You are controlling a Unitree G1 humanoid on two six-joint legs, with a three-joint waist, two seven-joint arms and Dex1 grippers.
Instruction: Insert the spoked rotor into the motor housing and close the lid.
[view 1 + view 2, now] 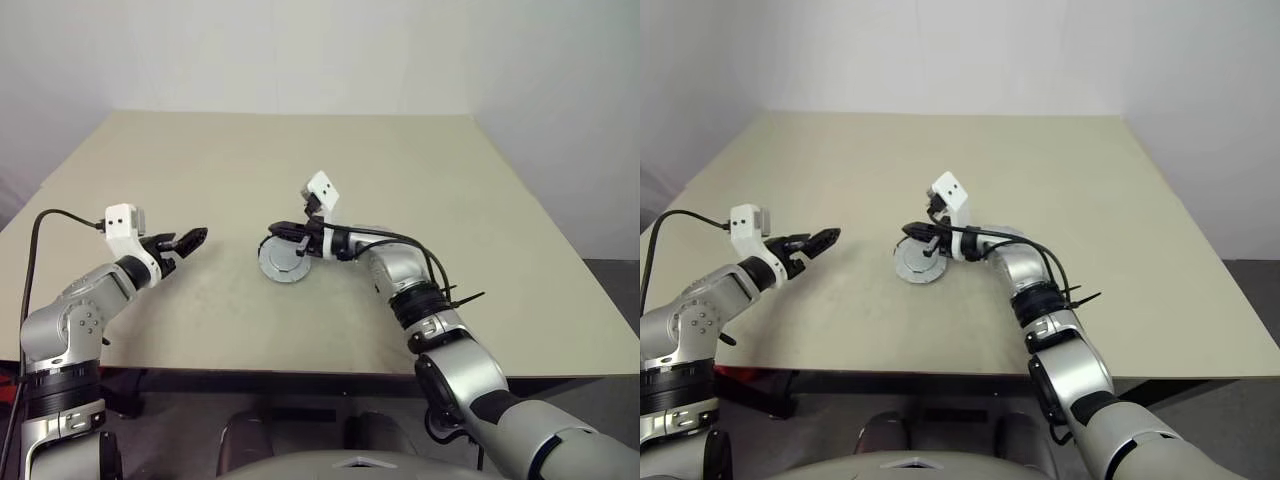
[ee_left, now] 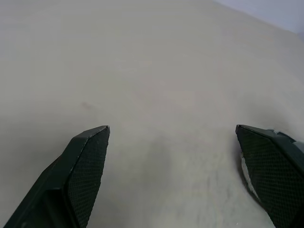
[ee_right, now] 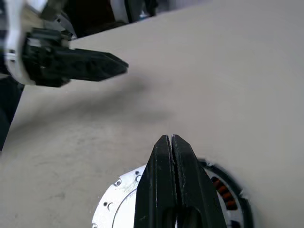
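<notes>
Fingers of right gripper pressed together, holding nothing, just above one motor housing at frame centre; one lid seems partly over it. Left gripper at left, fingers spread, well apart.

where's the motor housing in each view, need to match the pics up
Left eye view: the motor housing lies mid-table, under the right pincer.
Right eye view: same spot, just left of centre.
Left wrist view: I cannot make it out.
Right wrist view: low in the picture, behind the shut fingers, copper coils showing.
Shared landmark: the left pincer.
</notes>
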